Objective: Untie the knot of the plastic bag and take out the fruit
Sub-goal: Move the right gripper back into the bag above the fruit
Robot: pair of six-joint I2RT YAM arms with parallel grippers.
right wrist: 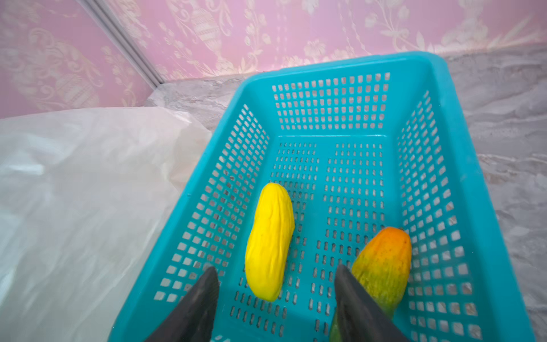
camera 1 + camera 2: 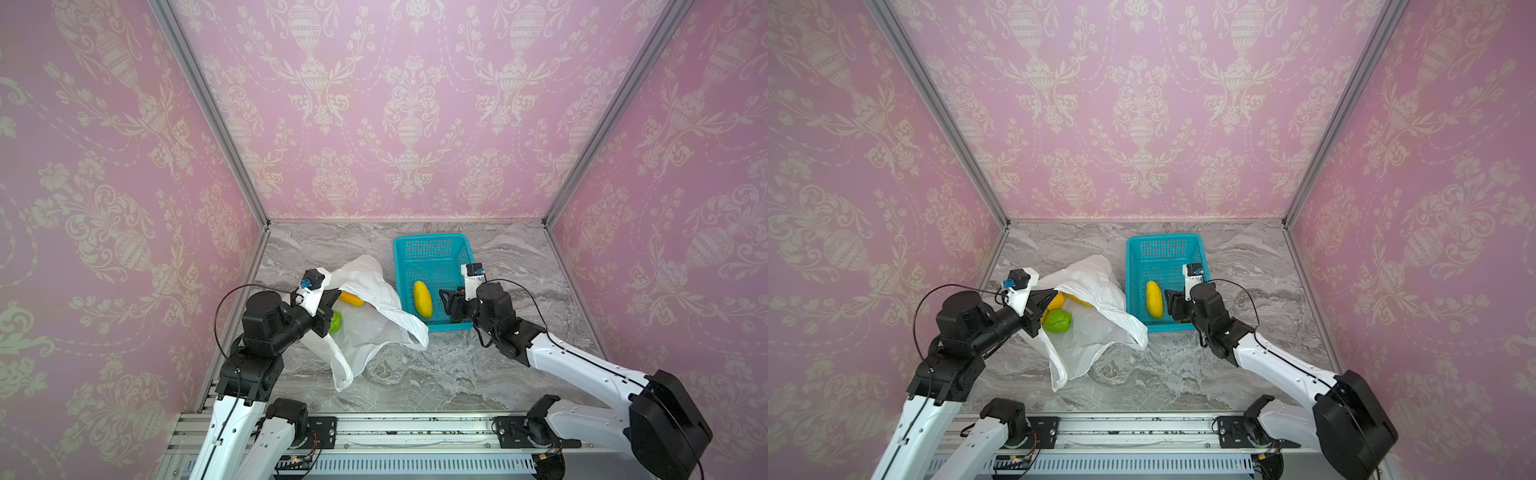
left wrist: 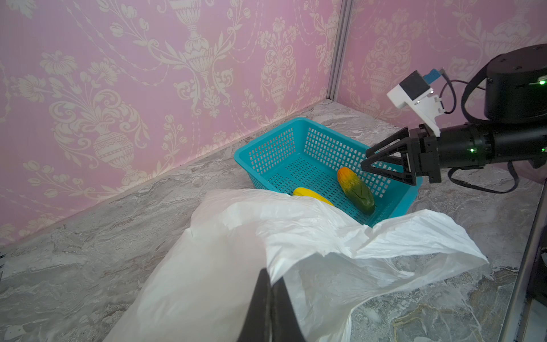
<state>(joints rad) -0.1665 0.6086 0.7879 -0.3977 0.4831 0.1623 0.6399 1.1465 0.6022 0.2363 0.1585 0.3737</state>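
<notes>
The white plastic bag [image 2: 374, 324] [image 2: 1096, 332] lies open on the marble table, left of the teal basket [image 2: 432, 240] [image 2: 1163, 237]. No knot shows; a handle loop [image 2: 343, 370] trails toward the front. My left gripper [image 2: 331, 297] [image 3: 273, 274] is shut on the bag's mouth edge [image 3: 296, 237] and holds it up. Inside the bag sit a green round fruit [image 2: 336, 322] [image 2: 1057, 321] and a yellow-orange fruit [image 2: 351, 298]. My right gripper [image 2: 446, 303] [image 1: 275, 268] hangs open and empty over the basket's near end. A yellow oblong fruit [image 2: 422, 299] [image 1: 269, 239] and an orange-green oblong fruit [image 1: 381, 263] [image 3: 355, 186] lie in the basket.
Pink patterned walls close in the table on three sides, with metal posts [image 2: 208, 112] at the back corners. A metal rail [image 2: 415, 428] carrying both arm bases runs along the front edge. Bare marble [image 2: 436, 374] stretches in front of the bag and basket.
</notes>
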